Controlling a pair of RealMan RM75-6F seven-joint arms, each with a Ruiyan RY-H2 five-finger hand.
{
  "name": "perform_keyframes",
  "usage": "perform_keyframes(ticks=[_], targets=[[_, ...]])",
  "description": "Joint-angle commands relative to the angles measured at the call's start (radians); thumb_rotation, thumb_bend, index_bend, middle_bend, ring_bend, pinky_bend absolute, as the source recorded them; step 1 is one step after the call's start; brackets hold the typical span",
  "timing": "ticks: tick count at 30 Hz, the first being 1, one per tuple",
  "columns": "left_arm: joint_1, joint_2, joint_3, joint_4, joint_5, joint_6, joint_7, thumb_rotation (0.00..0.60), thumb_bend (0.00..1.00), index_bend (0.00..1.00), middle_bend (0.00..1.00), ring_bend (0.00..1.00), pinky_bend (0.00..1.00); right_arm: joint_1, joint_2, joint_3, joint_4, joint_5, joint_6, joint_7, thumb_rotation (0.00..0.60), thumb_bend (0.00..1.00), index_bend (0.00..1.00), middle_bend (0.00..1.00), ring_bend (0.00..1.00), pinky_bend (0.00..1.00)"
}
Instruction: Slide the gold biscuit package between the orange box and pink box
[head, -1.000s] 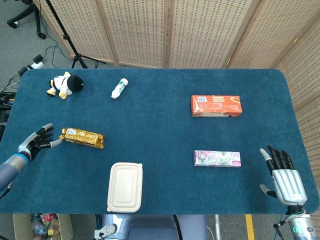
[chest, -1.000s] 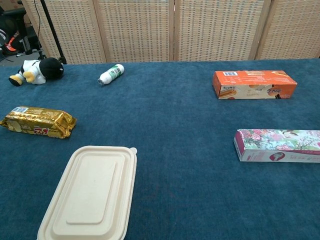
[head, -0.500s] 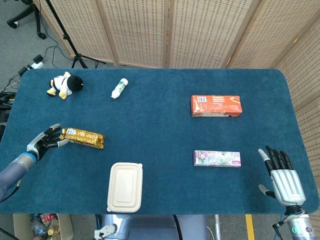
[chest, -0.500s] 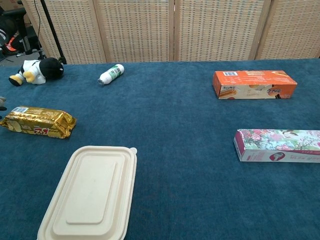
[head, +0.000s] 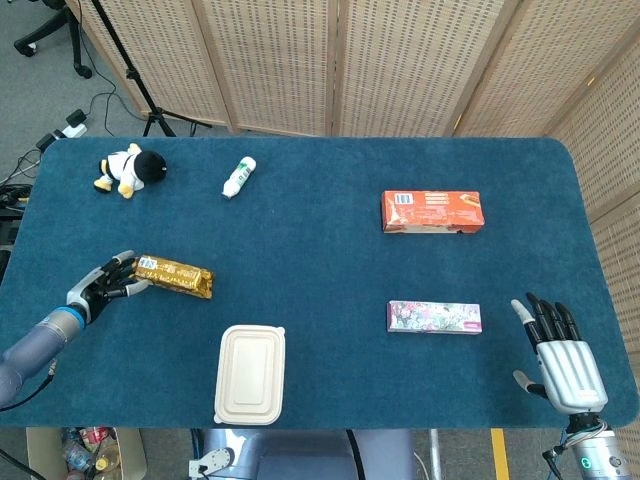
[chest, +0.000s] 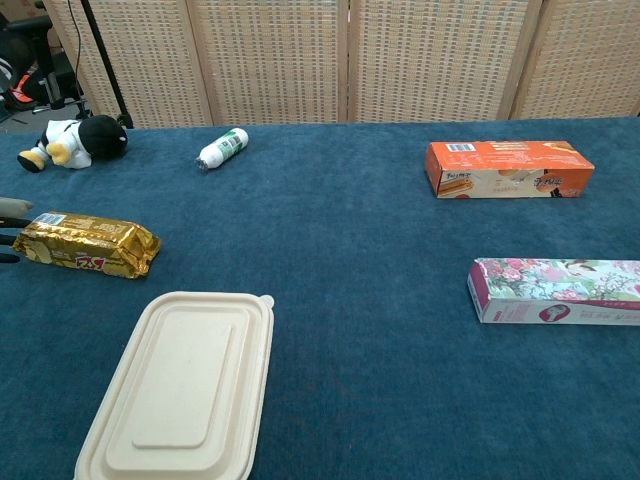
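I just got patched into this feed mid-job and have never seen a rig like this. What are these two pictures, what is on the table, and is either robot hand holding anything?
Both pictures come from the robot's own cameras: the head view looks down on the whole blue table, the chest view looks across it from low down.

The left robot hand has its fingertips at the left end of the gold biscuit package; whether it grips or just pushes it, I cannot tell. The right robot hand is open near the table's right edge, holding nothing.

The orange box and the pink box lie on the right with bare cloth between them. Also there: a white lidded container, a small white bottle and a plush penguin.
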Motion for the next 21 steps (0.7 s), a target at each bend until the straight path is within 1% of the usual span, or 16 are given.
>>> perform_keyframes(ticks=[1,14,21], targets=[[-0.002,-0.003,-0.003,-0.013,-0.007,-0.013,0.01,0.6,0.27,0.0,0.0,0.0,0.0,0.001,-0.001,-0.001,0.0,-0.001,-0.001,-0.001,0.6,0.16,0.0,0.0,0.0,0.0],[-0.008,0.005,0.01,-0.113,-0.046,-0.017,0.051,0.6,0.27,0.0,0.0,0.0,0.0,0.0,0.001,-0.002,-0.003,-0.008,0.003,0.005,0.6,0.16,0.0,0.0,0.0,0.0],[-0.027,0.017,0.045,-0.168,-0.074,-0.015,0.069,0.6,0.28,0.0,0.0,0.0,0.0,-0.001,0.003,-0.002,-0.005,-0.011,0.006,0.007,0.6,0.16,0.0,0.0,0.0,0.0]])
